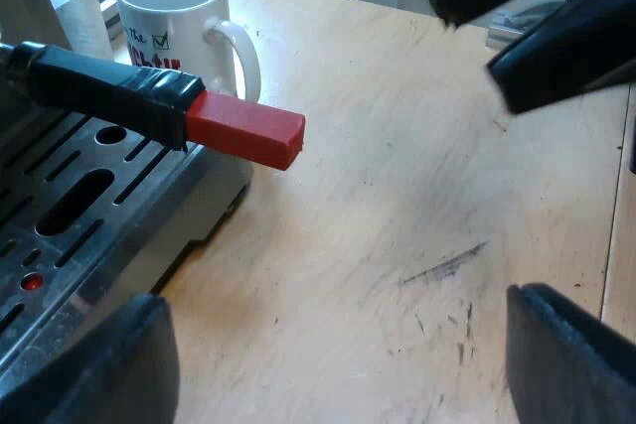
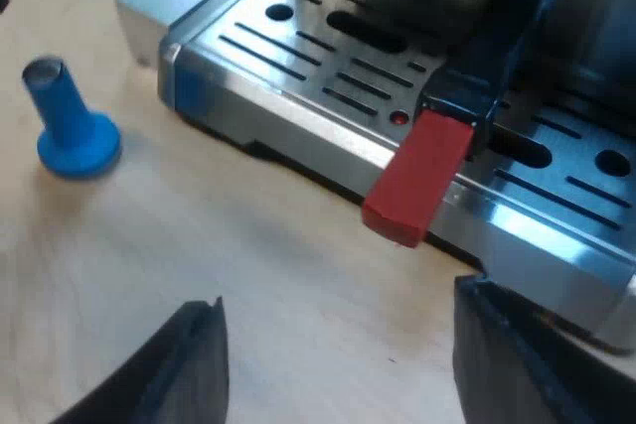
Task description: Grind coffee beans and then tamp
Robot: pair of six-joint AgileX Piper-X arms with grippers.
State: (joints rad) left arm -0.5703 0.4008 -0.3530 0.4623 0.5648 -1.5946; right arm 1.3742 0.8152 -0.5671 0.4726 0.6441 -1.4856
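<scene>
The holder (image 2: 467,96) sits in the espresso machine's (image 2: 248,96) front, its dark handle reaching out over the slotted drip tray (image 1: 70,235) and its red end (image 2: 417,181) hanging just ahead of your right pincer (image 2: 338,300), whose fingers are spread wide with nothing between them. Your left pincer (image 1: 333,305) is equally wide apart and empty, with the same red end ahead of it and to one side, not between its fingers. You cannot see the holder's basket, so whether any coffee is ground is not settled here; I would judge grinding as the step in hand at best. The blue tamper (image 2: 72,126) stands base-down on the table (image 1: 397,196), farther ahead of your right pincer and apart from the holder, so tamping looks undone. A white mug (image 1: 169,7) stands beyond the handle.
</scene>
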